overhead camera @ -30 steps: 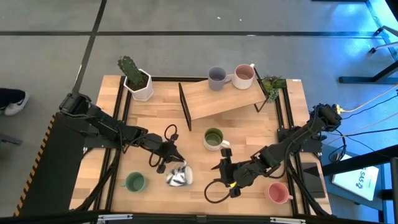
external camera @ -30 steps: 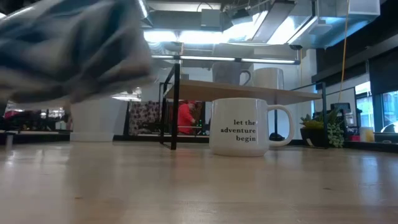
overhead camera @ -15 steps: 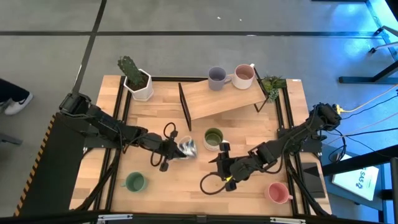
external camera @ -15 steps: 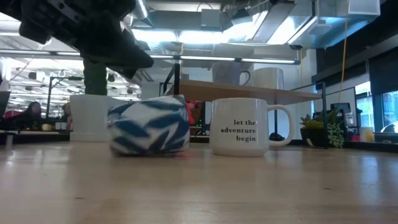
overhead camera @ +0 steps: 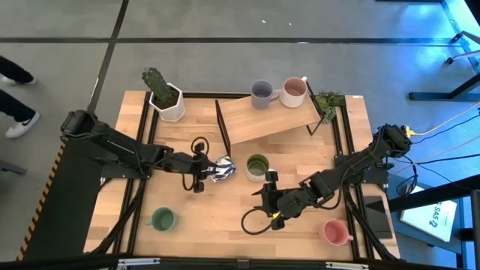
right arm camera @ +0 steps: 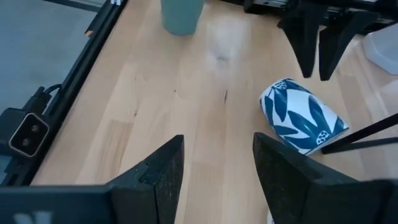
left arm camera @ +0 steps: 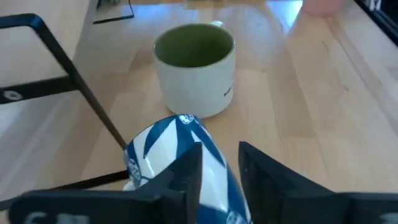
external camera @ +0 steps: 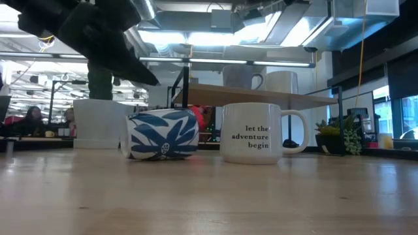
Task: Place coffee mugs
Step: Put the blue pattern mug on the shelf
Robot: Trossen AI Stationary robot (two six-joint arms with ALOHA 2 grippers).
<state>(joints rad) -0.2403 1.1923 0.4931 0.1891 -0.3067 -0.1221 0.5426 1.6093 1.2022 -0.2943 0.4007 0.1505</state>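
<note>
A white mug with a blue leaf pattern (overhead camera: 223, 169) (external camera: 163, 134) lies on its side on the table, left of an upright white mug with lettering and an olive-green inside (overhead camera: 257, 166) (left arm camera: 194, 59). My left gripper (overhead camera: 205, 172) (right arm camera: 317, 73) stands open just left of the patterned mug (right arm camera: 301, 121), with a gap between its fingertips and the mug. My right gripper (overhead camera: 270, 196) (right arm camera: 217, 174) hovers open near the table's middle, in front of the upright white mug, with nothing between its fingers. A teal mug (overhead camera: 163, 220) and a pink mug (overhead camera: 335, 232) stand near the front edge.
A tilted wooden shelf (overhead camera: 266, 118) on a black frame stands at the back, with a lavender mug (overhead camera: 262, 94) and a mauve mug (overhead camera: 293, 91) at its far edge. A white cactus pot (overhead camera: 166, 97) is at the back left and a small plant (overhead camera: 328, 101) at the back right.
My left gripper has carried the patterned mug from the table's near part toward the far edge, next to the white mug. It set the mug down on its side, opened, let go and moved toward the far edge. The mug has turned a little on the table.
</note>
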